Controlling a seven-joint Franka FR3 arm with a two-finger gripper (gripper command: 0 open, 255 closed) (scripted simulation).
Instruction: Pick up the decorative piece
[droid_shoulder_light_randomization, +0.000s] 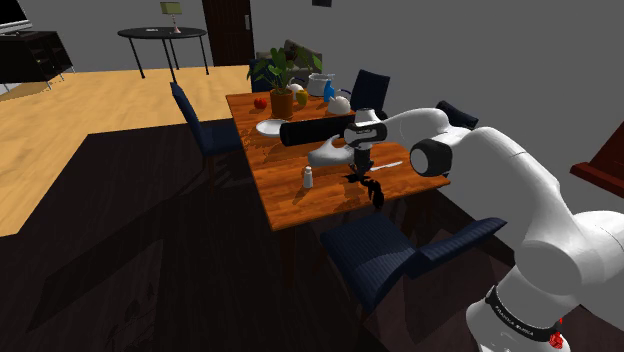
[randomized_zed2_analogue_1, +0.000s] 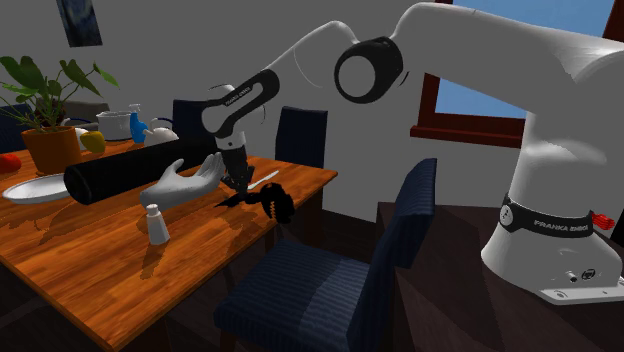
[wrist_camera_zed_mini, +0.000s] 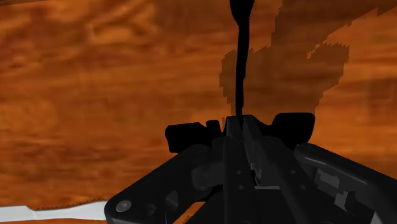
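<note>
The decorative piece (droid_shoulder_light_randomization: 370, 188) is a small black branching figure with a thin stem (wrist_camera_zed_mini: 240, 63). It hangs just above the wooden table (droid_shoulder_light_randomization: 300, 205) near its front edge, and in the second exterior view the piece (randomized_zed2_analogue_1: 268, 202) sits near the table's edge. My black gripper (droid_shoulder_light_randomization: 360, 170) points down and is shut on its top. Seen from the wrist, the gripper (wrist_camera_zed_mini: 240, 149) clasps the thin stem of the piece, whose shadow falls on the wood below. The gripper (randomized_zed2_analogue_1: 240, 185) hangs right beside a white hand-shaped figure (randomized_zed2_analogue_1: 185, 185).
A long black cylinder (droid_shoulder_light_randomization: 315, 131) lies behind the white hand (droid_shoulder_light_randomization: 330, 152). A small shaker (droid_shoulder_light_randomization: 308, 178), a white knife (droid_shoulder_light_randomization: 388, 164), a plate (droid_shoulder_light_randomization: 271, 127), a potted plant (droid_shoulder_light_randomization: 280, 85) and a blue bottle (droid_shoulder_light_randomization: 328, 92) share the table. Dark blue chairs (droid_shoulder_light_randomization: 400, 250) stand around it.
</note>
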